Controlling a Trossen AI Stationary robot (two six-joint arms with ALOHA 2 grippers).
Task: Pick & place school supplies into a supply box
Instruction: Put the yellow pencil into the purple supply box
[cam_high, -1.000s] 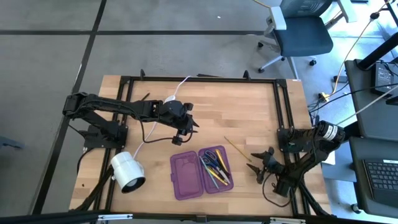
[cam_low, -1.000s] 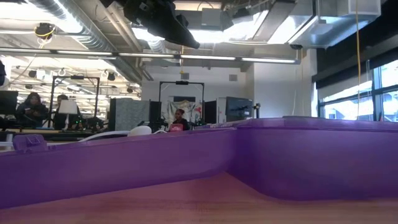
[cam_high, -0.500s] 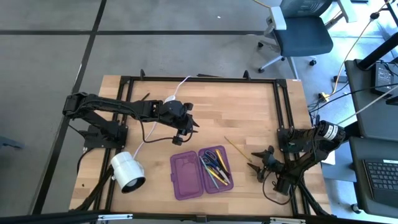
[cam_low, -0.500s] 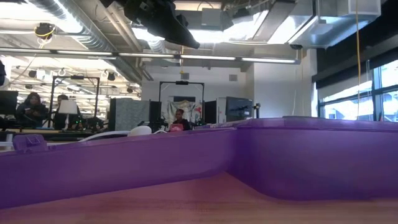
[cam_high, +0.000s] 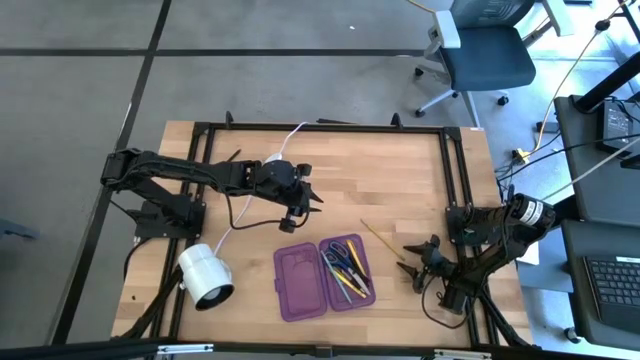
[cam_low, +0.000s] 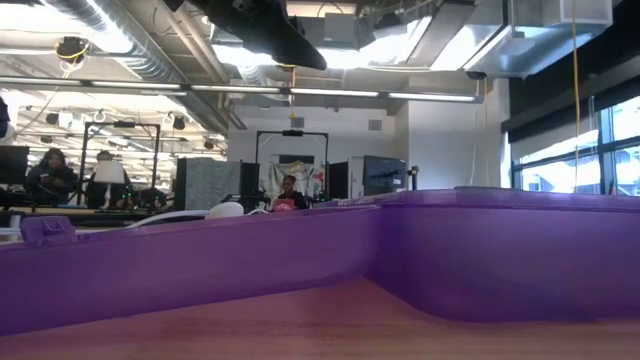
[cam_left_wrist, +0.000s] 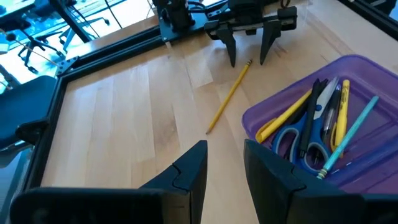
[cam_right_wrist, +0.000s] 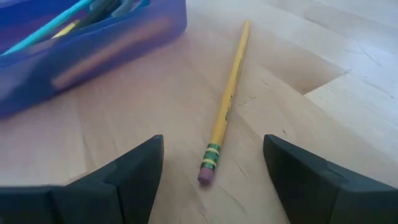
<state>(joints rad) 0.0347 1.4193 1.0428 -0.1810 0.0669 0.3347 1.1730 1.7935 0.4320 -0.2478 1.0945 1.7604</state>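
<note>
We see the supply box (cam_high: 322, 277) lying open on the wooden counter (cam_high: 390, 180) toward its near edge, its two purple halves side by side. The right half holds the school supplies (cam_high: 347, 268): blue-handled scissors (cam_left_wrist: 303, 138), yellow and dark pens and a teal one. One yellow pencil (cam_high: 381, 239) lies loose on the counter, just beside the box on its right and apart from it. The right gripper (cam_high: 415, 265) sits low near the counter's right edge, its jaws wide apart and empty, with the pencil's eraser end (cam_right_wrist: 209, 169) lying between them in the right wrist view. The left gripper (cam_high: 303, 211) hangs over the middle of the counter, behind the box, its jaws partly apart and holding nothing. A white lamp (cam_high: 205, 277) lies near the left front corner, its white cable (cam_high: 255, 183) running back across the counter.
</note>
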